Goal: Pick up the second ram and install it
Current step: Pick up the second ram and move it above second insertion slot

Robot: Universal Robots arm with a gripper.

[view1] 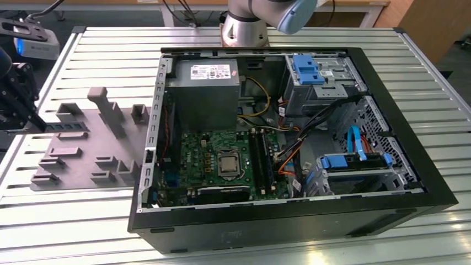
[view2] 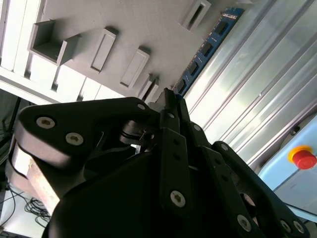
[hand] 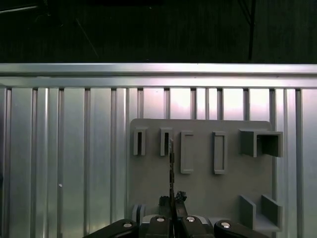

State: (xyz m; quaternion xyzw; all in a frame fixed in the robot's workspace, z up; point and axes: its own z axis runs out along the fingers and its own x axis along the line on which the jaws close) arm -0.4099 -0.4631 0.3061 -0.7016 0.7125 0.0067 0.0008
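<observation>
In the exterior view the claw is hanging at the ribbed metal tabletop's edge on the exterior view's left. It is gripping one end of the second ram, with its jaws closed on the board. The ram is pointing out level from the claw toward the middle of the tabletop and is lying over the left part of a grey fixture plate. The ram is not touching the plate.

In the second wrist view the claw is pinching the blue stick, whose row of black chips is running away from the fingertips along the plate's edge. In the first wrist view the ram is showing edge-on as a thin dark line rising from the claw across the plate.

Further toward the exterior view's right, an open black computer case is lying on its side, taking up the tabletop from its middle to its right edge. Inside it the green motherboard is facing up, with the black memory slots just beside its square chip. The arm's base is standing at the tabletop's far edge.
</observation>
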